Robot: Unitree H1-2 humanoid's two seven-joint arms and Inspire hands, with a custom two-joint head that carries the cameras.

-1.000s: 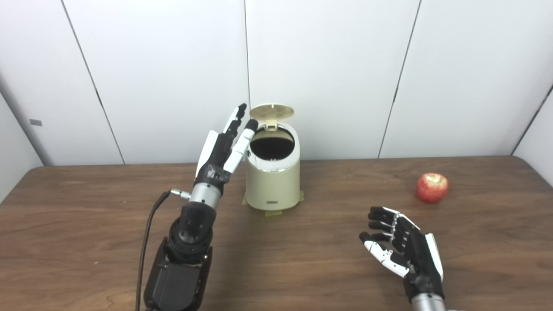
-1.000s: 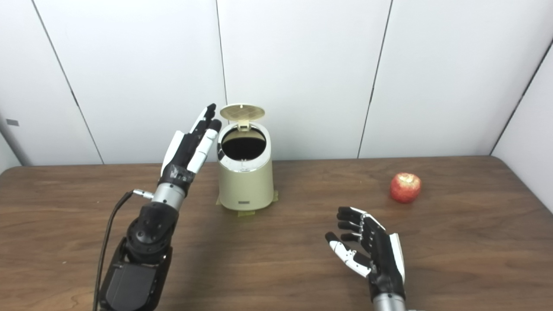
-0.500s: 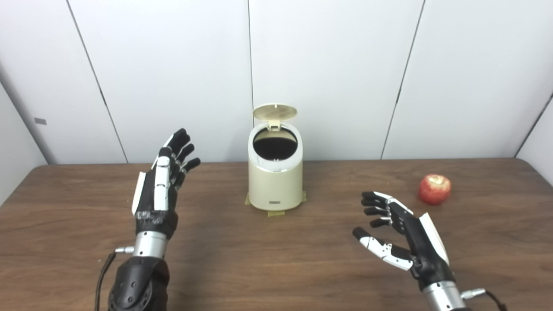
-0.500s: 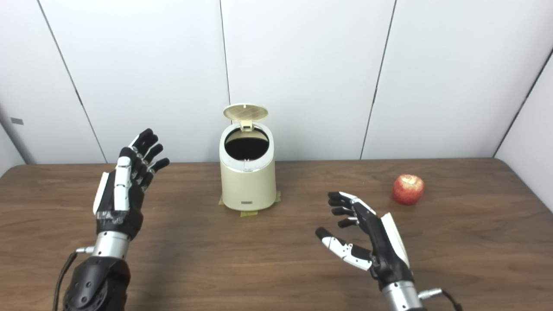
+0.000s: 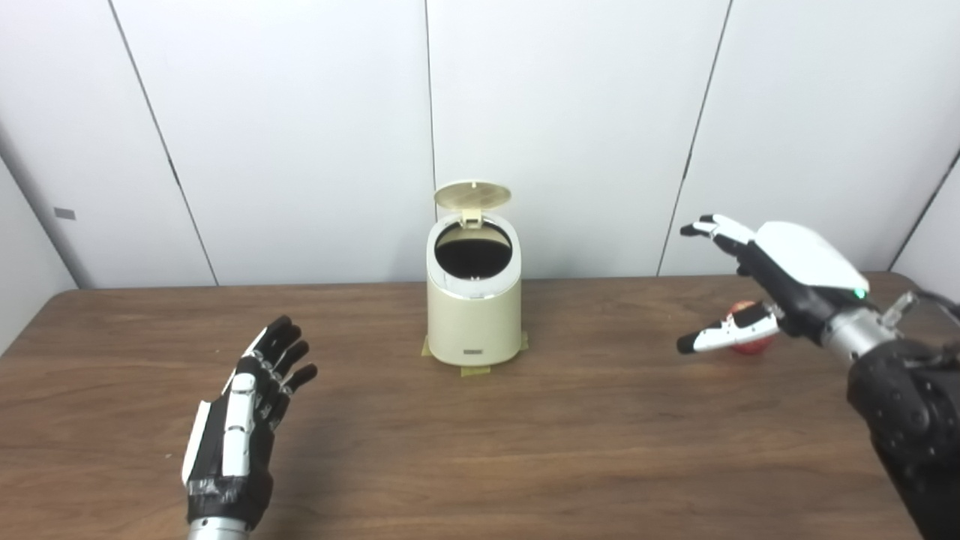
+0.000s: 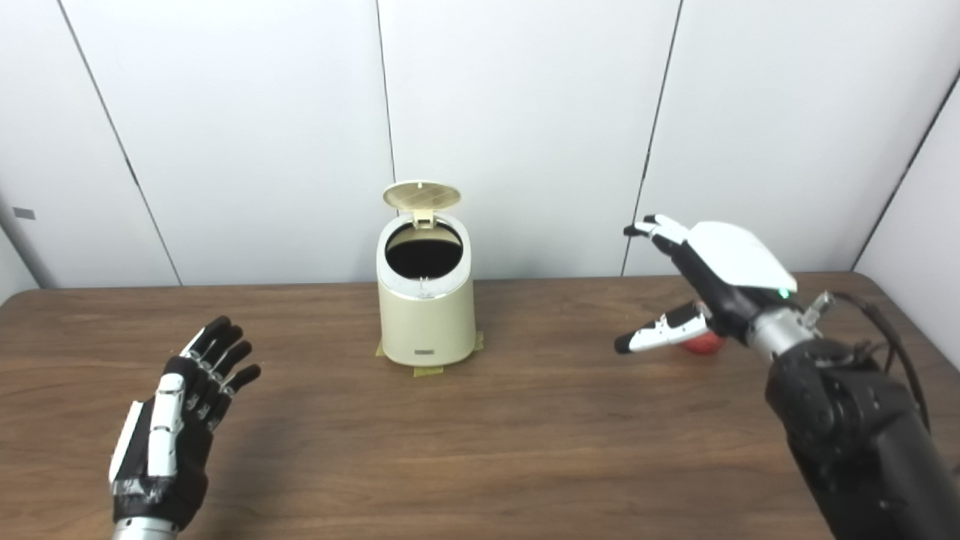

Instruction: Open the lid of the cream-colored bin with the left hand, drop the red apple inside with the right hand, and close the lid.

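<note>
Robot test booth or lab, plain white wall panels [image 5: 300, 112], bare wooden table [image 5: 525, 450]

The cream-colored bin [image 6: 425, 315] stands near the counter's [image 6: 480, 450] far edge, lid [image 6: 421, 195] raised. The right hand [image 6: 701, 289] hovers spread over the red apple [image 6: 703, 343]. The left hand [image 6: 176, 427] is spread near the left front corner.

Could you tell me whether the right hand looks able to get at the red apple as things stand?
Probably yes. The right hand is open and raised over the apple, which sits alone on the table, well to the right of the bin. Nothing stands between them; the hand itself hides most of the fruit.
</note>
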